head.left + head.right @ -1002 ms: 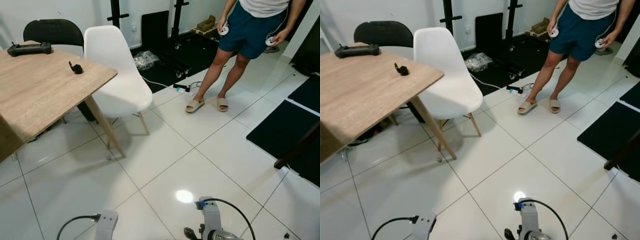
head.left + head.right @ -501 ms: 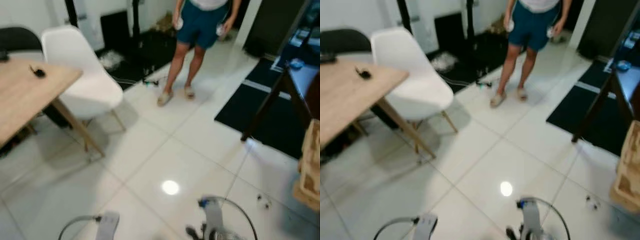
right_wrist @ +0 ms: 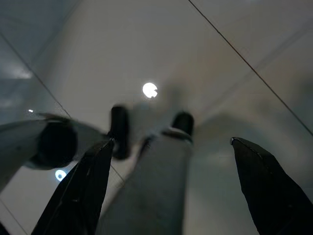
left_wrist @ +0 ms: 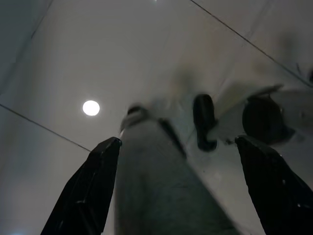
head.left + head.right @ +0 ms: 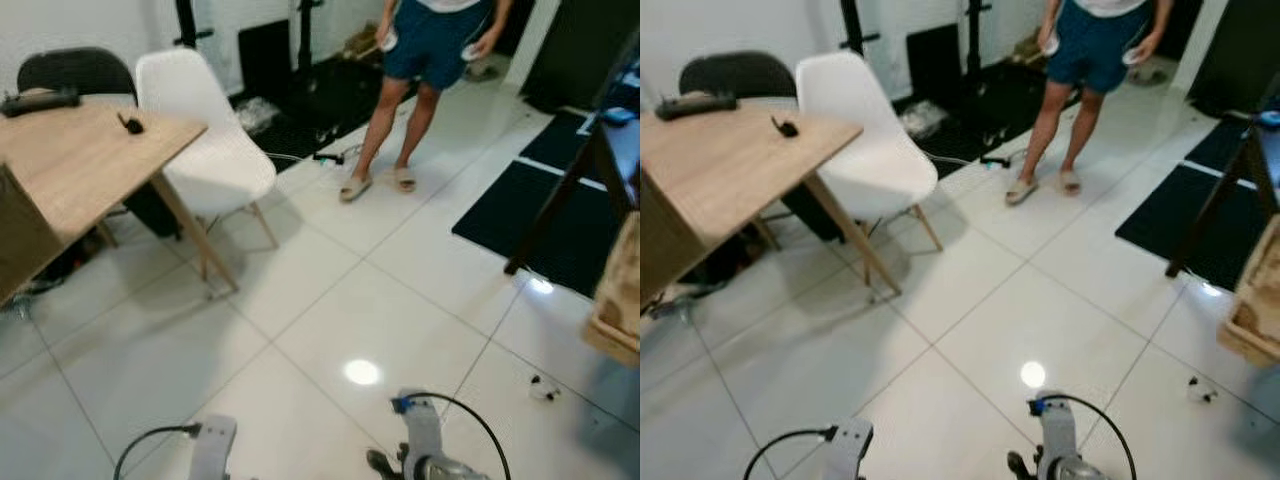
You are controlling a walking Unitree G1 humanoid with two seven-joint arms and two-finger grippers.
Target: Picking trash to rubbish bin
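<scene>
Both pincers hang idle, low over the white tiled floor (image 5: pixel 330 300). Left pincer (image 4: pixel 181 186): fingers spread wide apart, nothing between them, nothing touched; past them you see the robot's own grey leg and a black foot above the tile. Right pincer (image 3: pixel 168 188): the same, fingers well apart, empty, a leg and the floor beyond.

Trash: the likeliest candidate is a small dark-and-pale scrap (image 5: pixel 541 388) lying on the tile ahead and to your right, near a dark wooden table and a tan tray at the right edge. Too small to say what it is. No rubbish bin can be made out from here.

Step in hand, as you should judge it: search and approach, with nothing picked and nothing carried. The next move calls for a turn to the right and a walk toward the scrap, then a deep bend, since it lies flat on the floor. The right pincer is the nearer one. You must also locate the bin before carrying anything off.

Farther out: a wooden table (image 5: pixel 70 165) stands at left with a small black object (image 5: pixel 130 124) and a black controller (image 5: pixel 40 100) on it, and a white chair (image 5: pixel 205 145) tucked beside it. A person (image 5: pixel 425 80) in blue shorts and sandals stands beyond, a small white thing in each hand. Black mats (image 5: pixel 540 215) lie to the right.
</scene>
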